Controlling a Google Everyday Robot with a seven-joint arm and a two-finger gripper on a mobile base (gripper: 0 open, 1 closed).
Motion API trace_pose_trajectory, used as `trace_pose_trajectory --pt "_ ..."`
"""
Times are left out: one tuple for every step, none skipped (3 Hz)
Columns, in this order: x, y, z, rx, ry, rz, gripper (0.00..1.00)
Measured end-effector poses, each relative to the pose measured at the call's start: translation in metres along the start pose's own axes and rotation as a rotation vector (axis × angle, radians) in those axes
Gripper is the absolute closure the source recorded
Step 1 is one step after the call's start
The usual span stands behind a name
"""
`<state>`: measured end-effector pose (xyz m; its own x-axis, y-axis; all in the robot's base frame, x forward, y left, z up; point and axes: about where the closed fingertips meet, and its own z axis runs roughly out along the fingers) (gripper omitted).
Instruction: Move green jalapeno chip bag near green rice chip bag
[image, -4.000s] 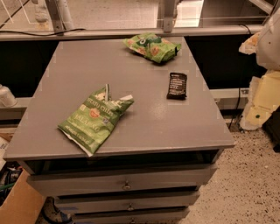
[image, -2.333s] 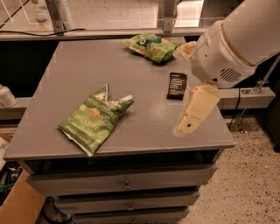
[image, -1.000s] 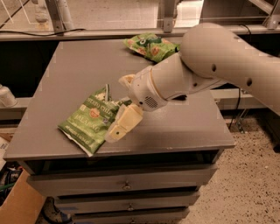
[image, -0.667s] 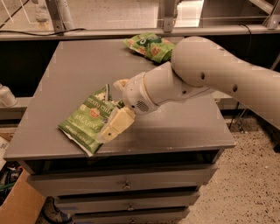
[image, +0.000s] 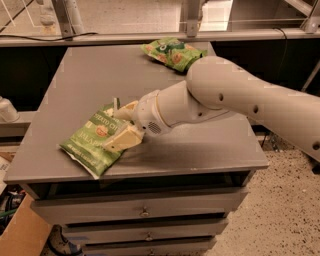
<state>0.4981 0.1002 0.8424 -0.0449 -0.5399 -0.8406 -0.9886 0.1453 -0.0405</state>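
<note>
Robot arm (image: 240, 100) stretches in from the right edge of the frame across a grey table (image: 90, 75), its gripper (image: 112, 130) down at the right side of the green jalapeno chip bag (image: 87, 142) in the lower-left part of the tabletop. The two cream fingers (image: 125, 140) stand apart, one at the bag's upper right corner and the other lying over its right edge, with that part of the bag between them; whether they press on the foil cannot be told.

Four seconds ago the arm hung clear of the table at the far right. It has since swept leftward over the surface, and within the last second the gripper has crept only slightly further left, already over the bag's edge.

The jalapeno bag lies flat near the table's front left corner, one white sealed end reaching the front edge, slightly left of where it lay in the earlier views. The green rice chip bag (image: 172, 52) stays where it was, at the back edge of the table in the upper middle of the frame, well apart from the jalapeno bag.

Below the tabletop run grey drawers (image: 145, 210). A cardboard box (image: 15, 235) shows at lower left, speckled floor (image: 280, 215) at lower right.
</note>
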Motion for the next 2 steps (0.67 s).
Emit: trace_pose_trajectory --pt "0.002 -0.006 -0.014 0.037 -0.003 0.008 0.64" --pt "-0.004 -0.024 -0.049 0.118 -0.014 0.012 0.87"
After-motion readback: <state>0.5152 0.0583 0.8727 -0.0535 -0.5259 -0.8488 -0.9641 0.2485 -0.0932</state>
